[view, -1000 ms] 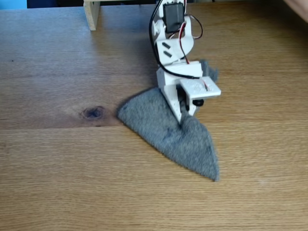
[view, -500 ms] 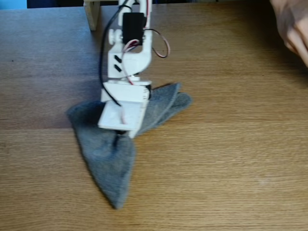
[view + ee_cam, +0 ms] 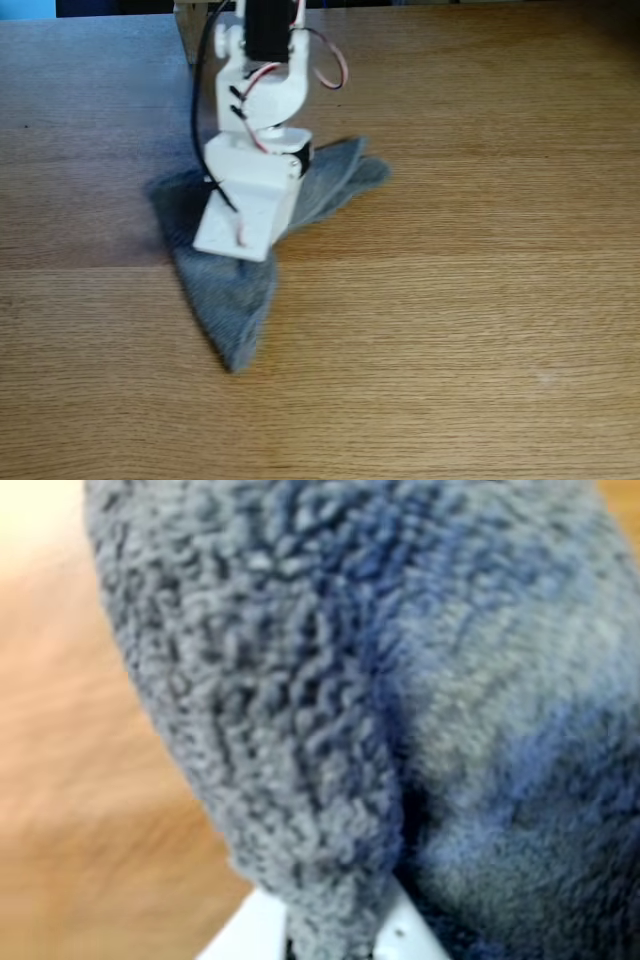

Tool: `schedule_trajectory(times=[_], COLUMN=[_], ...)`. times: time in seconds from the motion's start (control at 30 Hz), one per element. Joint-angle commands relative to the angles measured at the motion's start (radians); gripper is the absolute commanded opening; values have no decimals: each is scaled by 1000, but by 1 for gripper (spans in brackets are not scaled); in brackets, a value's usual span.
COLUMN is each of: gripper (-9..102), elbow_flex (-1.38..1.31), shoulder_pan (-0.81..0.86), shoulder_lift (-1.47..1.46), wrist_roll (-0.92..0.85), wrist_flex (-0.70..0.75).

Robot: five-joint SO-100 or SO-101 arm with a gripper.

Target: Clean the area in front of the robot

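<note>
Fixed view: the white robot arm (image 3: 255, 120) reaches down from the far edge of the oak desk (image 3: 480, 300), its black motor block at the top and red and black wires looping beside it. Its fingers (image 3: 240, 262) are hidden under the wrist plate, so their opening cannot be read here. Beneath them lies a grey terry cloth (image 3: 232, 305), left of the desk's middle, with one tapering corner pointing toward the near edge and a folded lobe spreading right. A pale wooden post (image 3: 188, 25) stands at the far edge.

Wrist view: the grey terry cloth (image 3: 330, 680) bunches into a ridge, and a pinch of that ridge runs down between two white fingers (image 3: 405, 942) at the bottom edge; they appear clamped on it.

Handling, as judged: the cloth is soft, light and limp, likely to drag and fold rather than slide flat. A pinched fold near its middle seems the surest hold.
</note>
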Motion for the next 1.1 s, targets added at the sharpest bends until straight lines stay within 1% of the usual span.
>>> schedule_trajectory(times=[0.0,0.1,0.27,0.37,0.43,0.57,0.63,0.7,0.87,1.07], gripper=[0,0,0,0,0,0,0,0,0,0], elbow_flex=[152,288,426,437,437,434,425,387,224,11], shoulder_pan=[-130,-201,-261,-290,-313,-325,-310,-272,-118,75], shoulder_lift=[212,296,321,279,250,150,94,34,-101,-196], wrist_roll=[44,38,-23,-44,-74,-178,-233,-252,-261,-238], wrist_flex=[41,-40,-290,-420,-532,-799,-879,-884,-796,-637])
